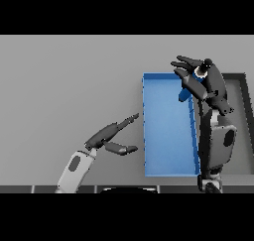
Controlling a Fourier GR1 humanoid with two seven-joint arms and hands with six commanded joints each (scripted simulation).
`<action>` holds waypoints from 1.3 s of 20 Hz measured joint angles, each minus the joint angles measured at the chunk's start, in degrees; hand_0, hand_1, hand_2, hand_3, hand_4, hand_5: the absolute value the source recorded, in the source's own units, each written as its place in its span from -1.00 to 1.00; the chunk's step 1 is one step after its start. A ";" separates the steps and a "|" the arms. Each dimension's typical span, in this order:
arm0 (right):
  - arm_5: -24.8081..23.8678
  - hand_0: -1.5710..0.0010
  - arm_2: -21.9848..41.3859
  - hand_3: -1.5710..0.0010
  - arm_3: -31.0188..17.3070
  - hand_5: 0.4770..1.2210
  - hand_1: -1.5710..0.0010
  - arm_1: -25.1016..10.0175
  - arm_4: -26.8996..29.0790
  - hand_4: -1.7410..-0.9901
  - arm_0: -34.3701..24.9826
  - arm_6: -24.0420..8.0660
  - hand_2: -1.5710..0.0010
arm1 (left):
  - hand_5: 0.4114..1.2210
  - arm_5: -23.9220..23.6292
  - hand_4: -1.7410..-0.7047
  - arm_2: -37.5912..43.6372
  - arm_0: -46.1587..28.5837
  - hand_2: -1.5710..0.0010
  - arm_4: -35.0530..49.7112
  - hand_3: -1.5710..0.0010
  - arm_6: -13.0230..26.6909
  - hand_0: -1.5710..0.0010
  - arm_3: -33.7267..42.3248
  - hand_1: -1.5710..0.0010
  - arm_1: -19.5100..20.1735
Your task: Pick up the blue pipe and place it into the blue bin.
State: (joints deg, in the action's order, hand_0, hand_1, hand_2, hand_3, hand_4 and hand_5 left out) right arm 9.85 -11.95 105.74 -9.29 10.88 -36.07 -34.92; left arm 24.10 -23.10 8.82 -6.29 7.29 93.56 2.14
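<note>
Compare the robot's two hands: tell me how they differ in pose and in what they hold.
The right hand is raised over the far right corner of the blue bin; the left hand hovers over bare table beside the bin's left wall. The right hand's fingers curl round the blue pipe; the left hand is open and holds nothing. Both hands are dark.

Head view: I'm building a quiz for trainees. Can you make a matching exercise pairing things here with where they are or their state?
Things:
1. blue pipe
2. blue bin
3. left hand
4. right hand

Places or states:
A. open, idle, left of the bin
B. on the table, nothing on its floor
C. held over the bin's far right corner
D. curled round the pipe

Pairs: 1-C, 2-B, 3-A, 4-D
</note>
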 measured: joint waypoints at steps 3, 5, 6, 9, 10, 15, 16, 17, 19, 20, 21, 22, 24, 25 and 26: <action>-2.71 -1.00 2.36 -1.00 -0.89 1.00 -1.00 -0.92 -2.00 -0.36 6.63 0.00 -1.00 | -0.88 -0.87 0.55 0.03 0.57 1.00 -0.83 1.00 -1.02 1.00 -1.08 1.00 -0.62; -3.92 -1.00 2.81 -1.00 -1.12 1.00 -1.00 -2.07 -2.51 -0.36 10.99 0.00 -1.00 | -0.88 -1.13 0.56 -0.03 0.11 1.00 -1.56 1.00 -2.39 1.00 -1.64 1.00 -0.22; -4.96 -1.00 3.43 -1.00 -1.18 1.00 -1.00 -2.73 -2.56 -0.36 13.28 0.00 -1.00 | -0.88 -1.17 0.57 0.24 0.03 1.00 -1.82 1.00 -3.24 1.00 -1.57 1.00 0.47; -10.69 -1.00 7.04 -1.00 -3.22 1.00 -1.00 -5.85 -1.81 -0.36 19.12 -0.01 -1.00 | -0.87 -1.45 0.57 0.25 0.78 1.00 -1.68 1.00 -3.28 1.00 -0.75 1.00 0.20; -12.89 -1.00 8.58 -1.00 -3.87 1.00 -1.00 -6.55 -1.39 -0.36 20.78 -0.01 -1.00 | -0.87 -1.61 0.57 -0.03 0.27 1.00 -1.91 1.00 -3.10 1.00 -0.78 1.00 0.05; -25.36 -1.00 18.97 -0.60 -6.10 1.00 -1.00 -15.47 7.93 -0.48 25.50 -0.02 -1.00 | -0.84 -2.03 0.58 0.22 0.63 1.00 -2.71 1.00 -3.34 1.00 -1.85 1.00 0.36; -27.24 -1.00 21.39 -0.28 -6.47 1.00 -1.00 -17.71 10.33 -0.58 26.04 -0.03 -1.00 | -0.83 -1.77 0.58 0.01 0.49 1.00 -2.36 1.00 -3.72 1.00 -1.43 1.00 0.22; -29.80 -1.00 23.63 -0.02 -7.25 1.00 -1.00 -19.77 13.34 -0.67 25.66 -0.01 -1.00 | -0.83 -1.93 0.58 -0.18 0.42 1.00 -2.68 1.00 -3.80 1.00 -1.43 1.00 0.15; -34.73 -1.00 28.60 0.34 -8.78 1.00 -1.00 -24.00 19.24 -0.79 24.82 -0.01 -1.00 | -0.82 -2.06 0.59 -0.14 0.44 1.00 -2.89 1.00 -3.63 1.00 -1.61 1.00 0.21; -37.76 -1.00 31.42 0.48 -8.93 0.86 -1.00 -26.40 22.48 -0.83 24.34 0.05 -1.00 | -0.81 -2.03 0.59 0.35 -0.10 1.00 -2.69 1.00 -4.60 1.00 -1.11 1.00 1.07; -40.45 -1.00 34.30 0.42 -8.99 0.84 -1.00 -27.84 26.16 -0.69 23.53 0.00 -0.93 | -0.80 -1.93 0.58 -0.06 0.29 1.00 -2.71 1.00 -3.90 1.00 -1.12 1.00 0.52; -43.03 -0.73 36.42 0.54 -9.20 0.82 -0.63 -29.92 29.81 -0.50 22.57 -0.01 -0.57 | -0.80 -2.16 0.59 -0.18 0.40 1.00 -3.01 1.00 -3.69 1.00 -1.35 1.00 0.27; -44.23 -0.10 37.51 0.70 -9.82 0.77 -0.04 -30.56 31.50 -0.10 22.03 -0.02 -0.01 | -0.80 -2.21 0.58 0.06 0.75 1.00 -2.79 1.00 -3.52 1.00 -1.41 1.00 0.16; -45.63 0.12 38.68 0.76 -9.93 0.74 0.16 -32.02 32.87 -0.01 21.34 -0.04 0.20 | -0.80 -2.23 0.58 0.21 1.11 1.00 -2.66 1.00 -3.13 1.00 -1.51 1.00 0.03; -46.60 0.29 40.01 0.81 -10.93 0.70 0.33 -33.13 34.15 0.07 20.24 -0.03 0.36 | -0.80 -1.91 0.57 0.21 0.79 1.00 -2.48 1.00 -3.59 1.00 -1.61 1.00 0.24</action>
State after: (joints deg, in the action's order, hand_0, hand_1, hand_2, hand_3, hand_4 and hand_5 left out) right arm -36.76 28.07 94.81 -42.42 45.03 -15.82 -34.95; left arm 22.19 -22.88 9.62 -8.77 3.70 91.95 2.38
